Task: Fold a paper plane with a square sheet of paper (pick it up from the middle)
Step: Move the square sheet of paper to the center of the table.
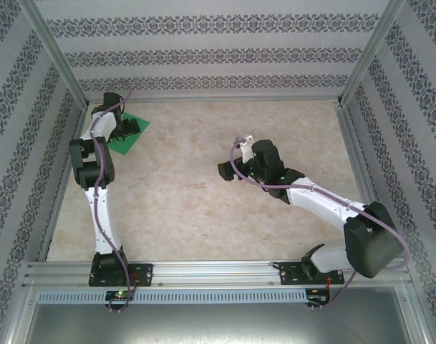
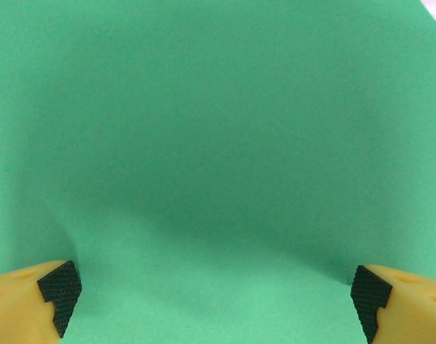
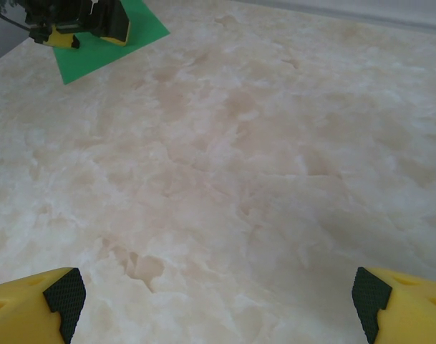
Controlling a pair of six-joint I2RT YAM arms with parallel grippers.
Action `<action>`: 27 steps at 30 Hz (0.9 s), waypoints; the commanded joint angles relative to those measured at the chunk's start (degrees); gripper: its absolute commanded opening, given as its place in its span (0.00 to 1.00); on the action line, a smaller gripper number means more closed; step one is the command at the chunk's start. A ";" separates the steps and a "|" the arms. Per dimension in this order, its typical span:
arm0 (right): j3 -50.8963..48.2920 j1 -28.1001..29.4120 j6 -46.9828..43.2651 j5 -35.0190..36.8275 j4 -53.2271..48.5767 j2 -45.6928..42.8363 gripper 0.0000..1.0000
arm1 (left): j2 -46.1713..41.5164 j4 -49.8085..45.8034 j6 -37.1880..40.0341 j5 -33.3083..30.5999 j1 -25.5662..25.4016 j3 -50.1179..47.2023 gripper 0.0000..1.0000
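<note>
Bright, even light throughout; a soft, broad shadow dims the green sheet (image 2: 218, 179) up close.

Overhead view looks down; left wrist hugs sheet (image 2: 218, 143); right wrist shares it, far

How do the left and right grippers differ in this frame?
The left gripper is at the far left corner of the table; the right gripper is near the middle. The left gripper is close over the green paper; the right gripper is over bare table. Both are open and hold nothing.
</note>
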 commanded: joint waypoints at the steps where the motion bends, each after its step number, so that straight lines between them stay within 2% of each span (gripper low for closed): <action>1: 1.62 0.34 -0.90 2.16 -1.59 -2.02 0.98 | 1.65 -6.72 -0.85 4.31 -0.06 -2.30 1.00; 4: 1.27 0.01 -0.85 2.50 -2.26 -2.68 0.98 | 0.35 -7.88 -1.42 4.83 -0.51 -4.25 1.00; 8: 0.41 -0.78 -0.61 2.59 -2.20 -3.10 0.97 | -2.49 -8.52 1.08 1.29 -2.96 -7.53 1.00; 18: -1.88 -1.47 0.34 0.90 -1.31 -0.90 0.98 | -11.25 -4.32 -0.75 4.08 -8.93 -20.85 1.00; 23: -2.44 -2.32 -0.40 0.36 -1.85 -1.08 0.98 | -13.28 -4.40 -0.69 3.27 -12.81 -24.80 1.00; 27: -3.60 -3.52 -0.12 -0.84 -1.59 -1.59 0.98 | -16.88 -4.83 -0.34 -1.32 -16.75 -27.22 1.00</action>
